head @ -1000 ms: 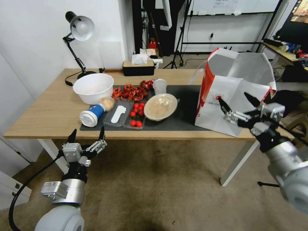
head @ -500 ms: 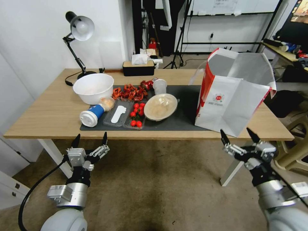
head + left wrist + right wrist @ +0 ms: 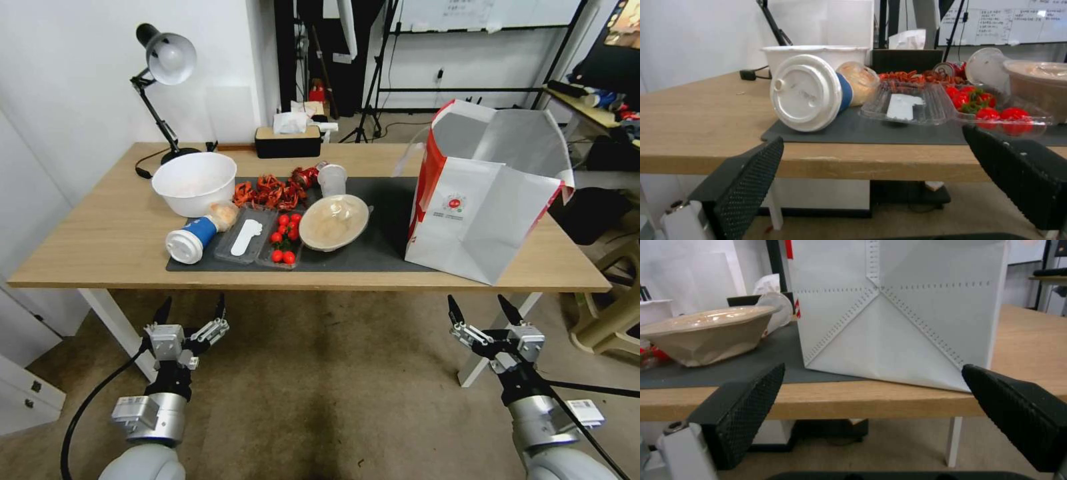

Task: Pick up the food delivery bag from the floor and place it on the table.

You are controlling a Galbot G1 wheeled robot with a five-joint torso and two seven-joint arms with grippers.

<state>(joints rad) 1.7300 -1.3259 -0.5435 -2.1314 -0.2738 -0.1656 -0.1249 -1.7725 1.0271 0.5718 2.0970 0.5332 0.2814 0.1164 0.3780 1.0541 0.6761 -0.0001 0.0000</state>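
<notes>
Your food delivery bag (image 3: 477, 200) stands upright at the right end of the light-wood tabletop (image 3: 100, 233), its near corner at the front edge, mouth open to show silver foil lining, one red side panel facing left. Beside it on the dark grey mat (image 3: 383, 237) sit a lidded beige bowl (image 3: 333, 222), a clear tray of cherry tomatoes (image 3: 285, 239), a tipped paper cup (image 3: 190, 239) with a white lid and a white bowl (image 3: 194, 182); a black desk lamp (image 3: 163, 63) rises at the far left. Both arms hang low over the stained carpet floor (image 3: 333, 400), in front of the tabletop: left pincer (image 3: 190, 308) and right pincer (image 3: 483, 309) each spread wide, holding nothing.
</notes>
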